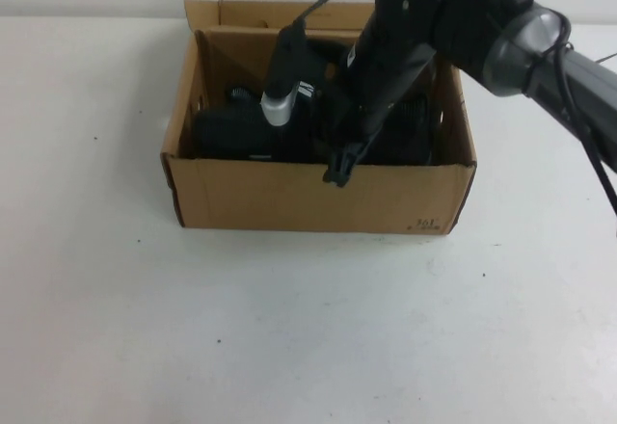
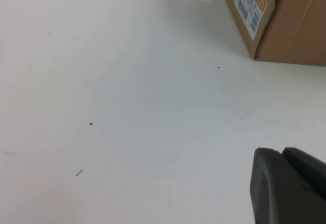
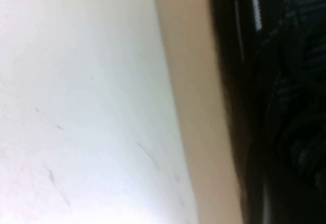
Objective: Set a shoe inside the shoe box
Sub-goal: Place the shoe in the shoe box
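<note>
Fingers first: you cannot tell how the right gripper (image 1: 339, 166) holds its fingers, because they are dark and sit against the dark shoe. You see its tip hanging at the near wall of the shoe box (image 1: 318, 198), right at the top edge. The right arm (image 1: 501, 39) comes in from the far right and bends down over the box.

You see a black shoe (image 1: 236, 130) already lying inside the box, filling the floor from left to right. Whether the right gripper touches it, you cannot tell. The right arm's wrist camera, with its silver tip (image 1: 277, 108), hangs over the shoe on the left part of the box.

Your left gripper (image 2: 288, 191) is down low over the white table (image 1: 289, 328), away from the box. You only see a dark corner of it in the left wrist view, so you cannot tell how its fingers stand. It holds nothing you can see. The box corner with an orange label (image 2: 250, 5) sits well apart from it.

In the right wrist view you see the brown box wall (image 3: 196, 112) between the white table and the black shoe (image 3: 285, 107).
</note>
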Robot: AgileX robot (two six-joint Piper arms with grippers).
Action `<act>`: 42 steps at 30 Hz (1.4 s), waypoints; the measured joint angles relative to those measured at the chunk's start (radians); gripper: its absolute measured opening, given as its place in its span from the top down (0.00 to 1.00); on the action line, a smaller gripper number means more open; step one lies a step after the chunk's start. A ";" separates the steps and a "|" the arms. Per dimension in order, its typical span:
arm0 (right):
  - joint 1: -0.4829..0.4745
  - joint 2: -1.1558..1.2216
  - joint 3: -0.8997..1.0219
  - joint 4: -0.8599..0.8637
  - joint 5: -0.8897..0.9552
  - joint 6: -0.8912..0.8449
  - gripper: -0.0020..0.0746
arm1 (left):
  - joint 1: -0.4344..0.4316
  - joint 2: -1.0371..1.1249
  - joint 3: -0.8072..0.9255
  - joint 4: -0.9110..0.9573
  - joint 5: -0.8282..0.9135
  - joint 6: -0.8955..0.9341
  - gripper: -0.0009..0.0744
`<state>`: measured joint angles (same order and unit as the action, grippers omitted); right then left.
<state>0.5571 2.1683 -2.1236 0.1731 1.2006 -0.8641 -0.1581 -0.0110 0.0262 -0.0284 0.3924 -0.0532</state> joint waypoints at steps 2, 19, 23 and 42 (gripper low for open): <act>0.000 0.026 0.000 0.016 -0.001 0.000 0.95 | 0.000 0.000 0.000 0.000 0.000 0.000 0.99; -0.010 0.036 0.000 0.003 -0.015 0.067 0.42 | 0.000 0.000 0.000 0.000 0.000 0.000 0.99; -0.010 -0.012 0.000 -0.030 0.000 0.072 0.42 | 0.000 0.000 0.000 0.000 0.000 0.000 0.99; -0.010 -0.127 -0.001 0.016 -0.008 0.175 0.98 | 0.000 0.000 0.000 0.000 0.000 0.000 0.99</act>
<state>0.5467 2.0412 -2.1250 0.1892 1.1926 -0.6895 -0.1581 -0.0110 0.0262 -0.0284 0.3924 -0.0532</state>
